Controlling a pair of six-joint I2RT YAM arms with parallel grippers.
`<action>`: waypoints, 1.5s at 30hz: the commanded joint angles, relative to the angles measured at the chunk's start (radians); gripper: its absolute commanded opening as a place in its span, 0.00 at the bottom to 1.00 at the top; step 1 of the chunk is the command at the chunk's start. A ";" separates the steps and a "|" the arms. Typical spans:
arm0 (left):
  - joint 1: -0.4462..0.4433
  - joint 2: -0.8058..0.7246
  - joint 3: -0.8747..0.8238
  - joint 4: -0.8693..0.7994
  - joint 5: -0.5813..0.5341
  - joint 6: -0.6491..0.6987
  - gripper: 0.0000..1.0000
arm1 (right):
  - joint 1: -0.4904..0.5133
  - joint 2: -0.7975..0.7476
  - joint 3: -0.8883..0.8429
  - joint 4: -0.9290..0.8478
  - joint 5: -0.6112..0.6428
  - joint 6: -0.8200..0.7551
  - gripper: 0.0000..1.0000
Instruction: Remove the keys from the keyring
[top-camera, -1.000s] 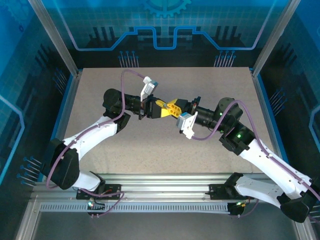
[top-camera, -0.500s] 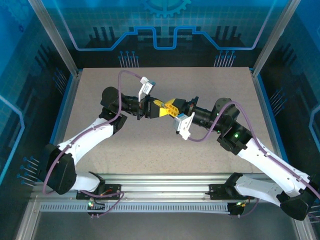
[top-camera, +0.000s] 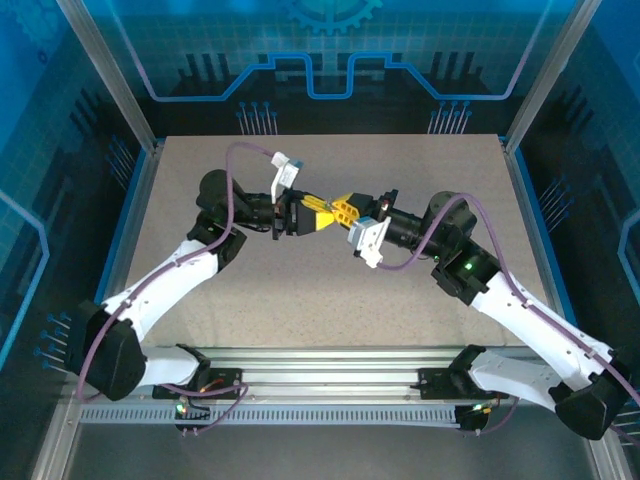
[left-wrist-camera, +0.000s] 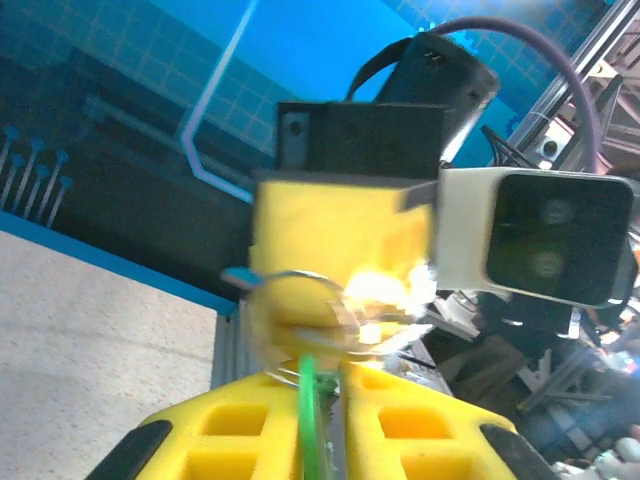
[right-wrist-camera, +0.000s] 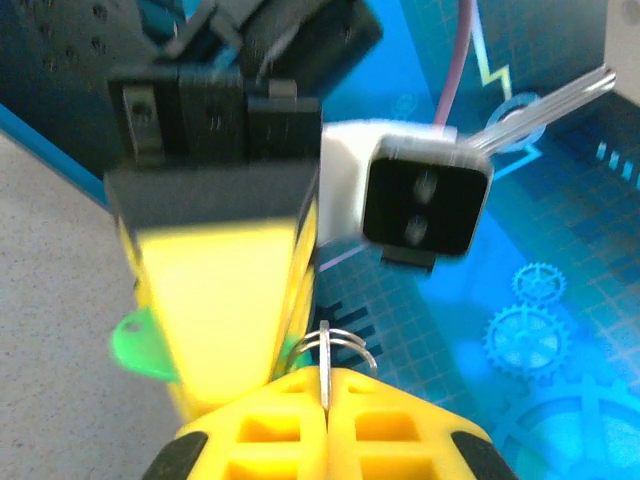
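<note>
Both pieces look joined, centre frame: right gripper pinches tiny grey looped metal key ring; whether left gripper holds flat bright-green plastic tag, unclear.

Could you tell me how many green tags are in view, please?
1: the green tag stands edge-on between fingers of the left gripper, opposite the right gripper pinching a wire ring. Others could be hidden.

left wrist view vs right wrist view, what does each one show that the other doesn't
Left wrist: the green keyring tag edge-on between the jaws of the left end effector, plus the right wrist camera. Right wrist: the tag's flat rounded end, and the metal loop pinched in the right end effector. Both: the tag, the loop, the table.
</note>
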 joint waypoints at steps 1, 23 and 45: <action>0.005 -0.063 0.020 0.025 -0.026 0.086 0.23 | -0.028 0.033 -0.034 -0.034 -0.015 0.088 0.00; 0.004 -0.104 -0.052 -0.054 -0.093 0.178 0.48 | -0.094 0.027 -0.043 0.174 -0.062 0.262 0.00; 0.084 -0.273 -0.019 -0.518 -0.522 0.396 0.59 | -0.165 0.036 0.021 0.105 -0.162 0.229 0.00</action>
